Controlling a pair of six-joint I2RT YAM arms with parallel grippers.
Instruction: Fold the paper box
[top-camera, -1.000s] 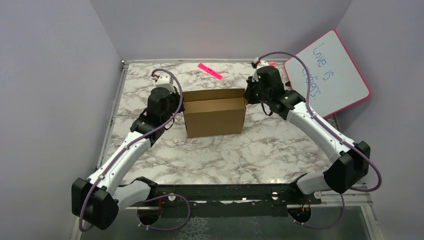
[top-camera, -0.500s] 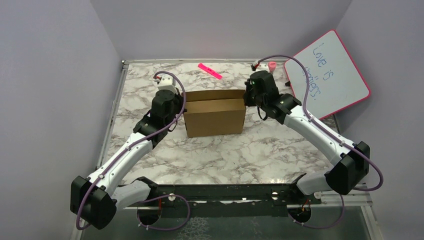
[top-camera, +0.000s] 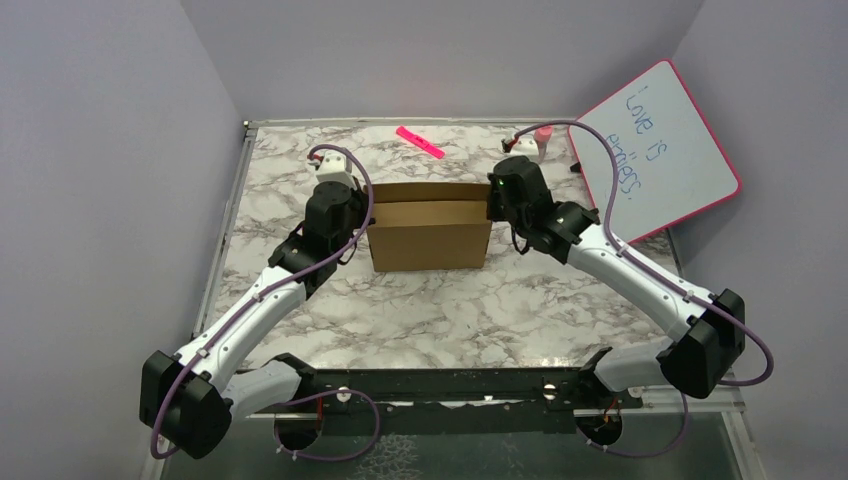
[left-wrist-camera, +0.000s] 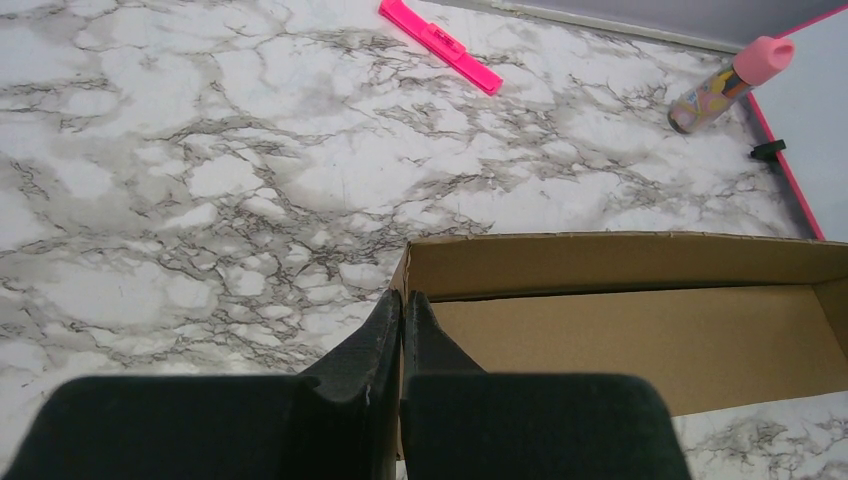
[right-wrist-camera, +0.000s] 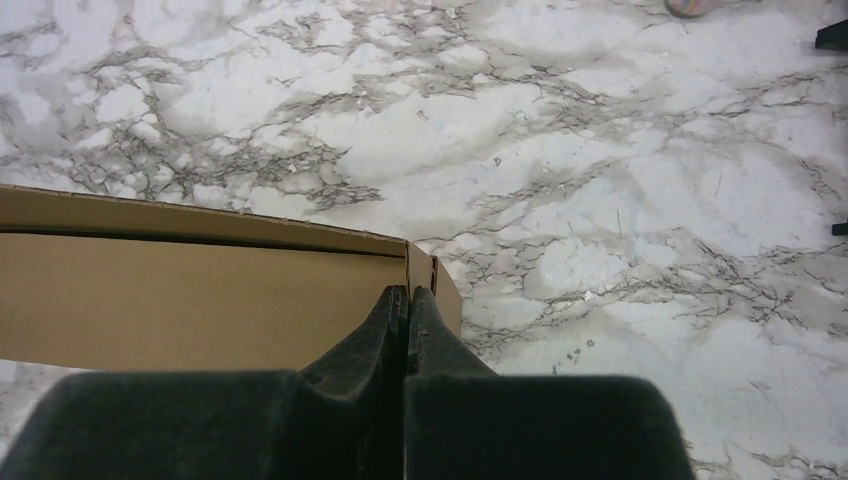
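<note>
Right tool (right-wrist-camera: 406, 291) nearer, on cardboard box (top-camera: 430, 246)

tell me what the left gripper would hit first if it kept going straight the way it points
Most likely the box: the shut left gripper has its tips right at the box's far left corner, seemingly touching it. Past that corner lies the tabletop.
</note>
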